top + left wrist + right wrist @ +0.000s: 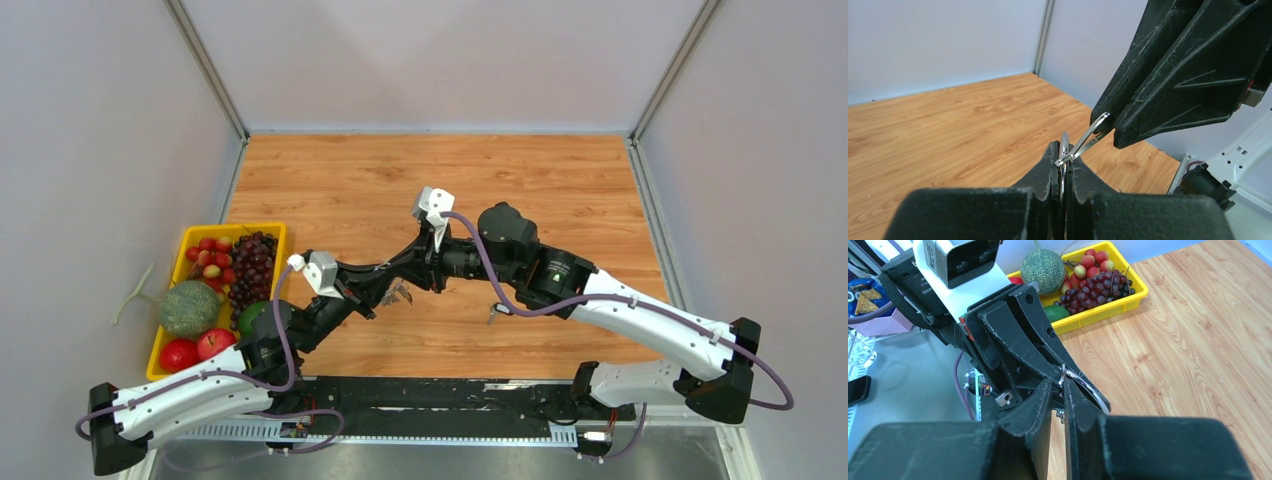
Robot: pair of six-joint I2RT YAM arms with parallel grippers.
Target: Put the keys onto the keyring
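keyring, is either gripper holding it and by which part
The left gripper pinches the keyring by its thin wire, jaws shut. The right gripper flanks the same wire; whether it grips cannot be told.

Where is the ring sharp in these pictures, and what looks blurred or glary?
Left wrist view: the ring is sharp with a bright glint, the left pincer at the bottom soft. Right wrist view: the ring glints, the right pincer near the lens is dark and blurred, the fruit tray clear. Top view: even light, ring too small to make out.
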